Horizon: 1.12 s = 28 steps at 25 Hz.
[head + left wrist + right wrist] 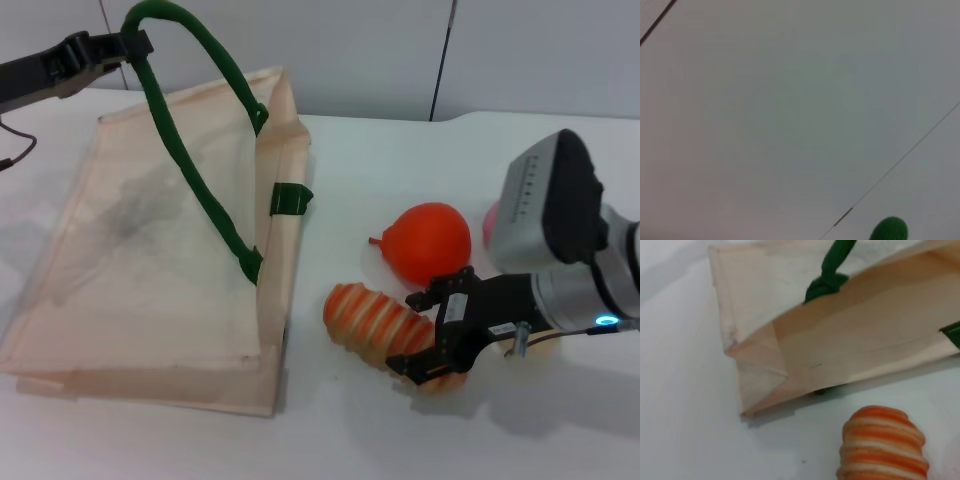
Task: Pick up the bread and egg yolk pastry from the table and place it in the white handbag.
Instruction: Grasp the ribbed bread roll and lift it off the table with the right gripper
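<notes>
Far left, the left pincer (135,44) is up high with one green handle (190,150) of the bag (150,290) looped over or pinched in it. I can't tell from the head view whether its jaws are closed on the rope or just hooked under it. My guess is it's lifting the handle to prop the mouth open so stuff can be dropped in. The left wrist view is basically blank wall plus a green blob (889,230) (presumably that same handle).

The bag itself lies mostly flat on the counter (330,430), opening toward the middle, with the raised handle pulling the upper lip up a bit. A small green tab (291,198) sits on its right edge.

Just beside the bag's open edge is the bread (375,322), lying on the counter, striped orange and cream. The right wrist view shows its end (883,445) with the bag's mouth (850,340) right behind it, so it's a short trip.

Behind the bread sits an orange fruit (428,242), not part of the job.

The right pincer (433,335) is down at the bread's right end, jaws spread apart on either side of it, not closed yet by the look of it, so nothing is held.

There's a sliver of something pink (491,224) behind the right arm. I can't see the pastry anywhere, maybe it's hidden by the arm.
</notes>
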### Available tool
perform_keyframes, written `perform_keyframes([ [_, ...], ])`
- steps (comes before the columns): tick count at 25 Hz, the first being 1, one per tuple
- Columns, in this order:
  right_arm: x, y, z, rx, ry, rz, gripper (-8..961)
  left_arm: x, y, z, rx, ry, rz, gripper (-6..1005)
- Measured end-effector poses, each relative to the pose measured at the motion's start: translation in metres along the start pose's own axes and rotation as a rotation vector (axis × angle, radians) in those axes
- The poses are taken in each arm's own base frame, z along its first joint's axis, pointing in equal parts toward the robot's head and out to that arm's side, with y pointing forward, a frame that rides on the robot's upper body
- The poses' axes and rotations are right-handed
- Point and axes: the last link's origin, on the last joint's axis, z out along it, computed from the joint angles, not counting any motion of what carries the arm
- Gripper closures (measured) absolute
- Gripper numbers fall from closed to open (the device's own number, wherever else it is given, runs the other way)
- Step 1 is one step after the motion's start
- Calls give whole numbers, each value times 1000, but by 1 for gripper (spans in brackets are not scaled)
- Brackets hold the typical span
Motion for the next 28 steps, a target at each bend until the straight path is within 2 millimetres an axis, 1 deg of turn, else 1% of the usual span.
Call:
perform_keyframes([
  [4, -2, -3, 10, 20, 45, 17, 98, 1, 1, 2, -3, 0, 3, 884],
  [8, -2, -6, 24, 44, 107, 36, 98, 1, 1, 1, -2, 5, 1, 884],
  [11, -2, -9, 29, 54, 145, 47, 98, 2, 0, 1, -2, 7, 1, 884],
  [17, -4, -8, 33, 66, 160, 39, 99, 1, 0, 0, 1, 8, -1, 884],
  [28, -4, -8, 33, 52, 188, 30, 121, 1, 0, 0, -1, 7, 0, 884],
])
